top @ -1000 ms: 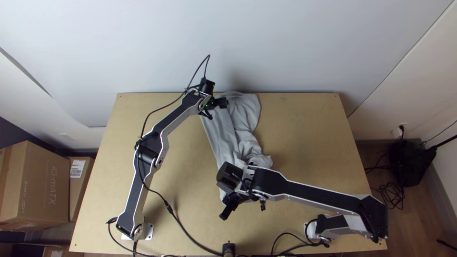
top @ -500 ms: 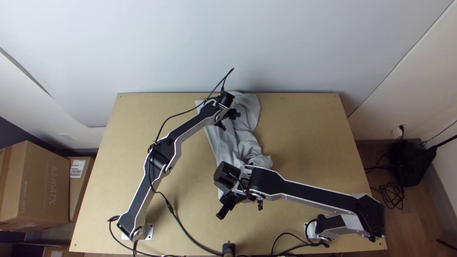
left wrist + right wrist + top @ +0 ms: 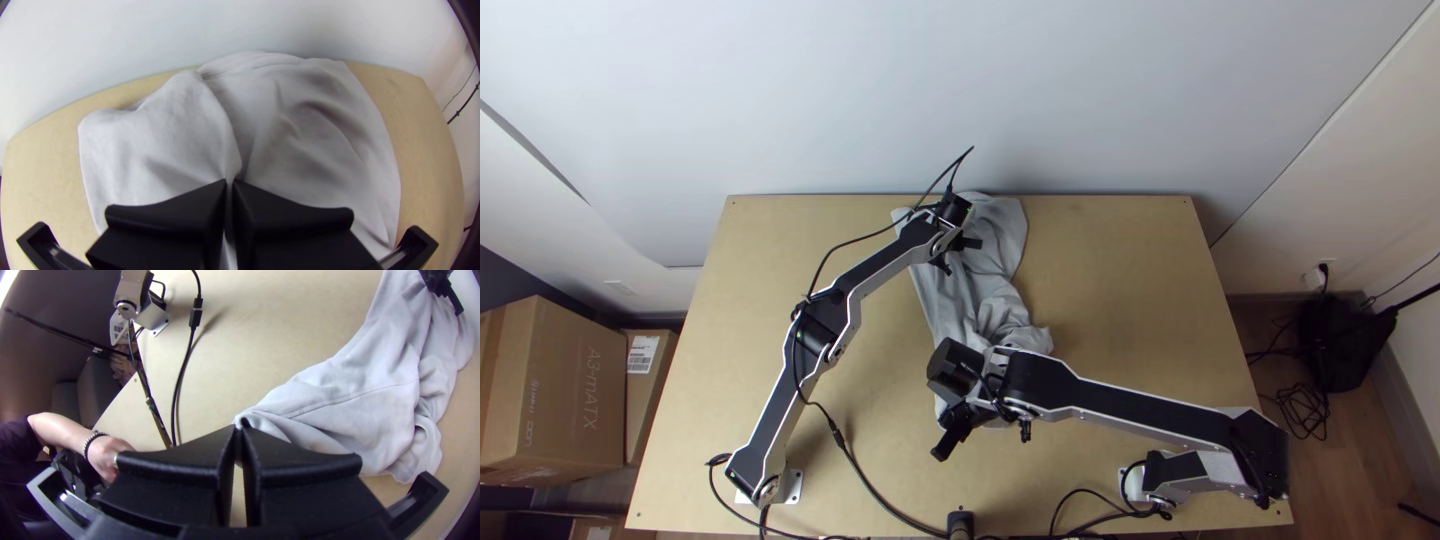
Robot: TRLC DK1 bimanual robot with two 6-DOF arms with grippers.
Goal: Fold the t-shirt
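And here's the grey t-shirt (image 3: 1002, 240), lying rumpled in a long strip down the middle of the wooden table (image 3: 1120, 290), from the far edge towards the near side, its folds bunched along one flank. Both pincers are on it! The left gripper (image 3: 230, 181) has its fingers pressed together on a raised crease near the far end; the right gripper (image 3: 239, 424) pinches a gathered tip at the near end. This looks like light, limp knit, nothing fragile, but soft enough to sag between two holds and wrinkle wherever it drags. The creased ridge gives a decent bite, though a shallow pinch there could slip or bring up just one layer. For a tidy fold, the better holds look to be the outer corners and hem, pulled gently apart first to flatten that bunching.
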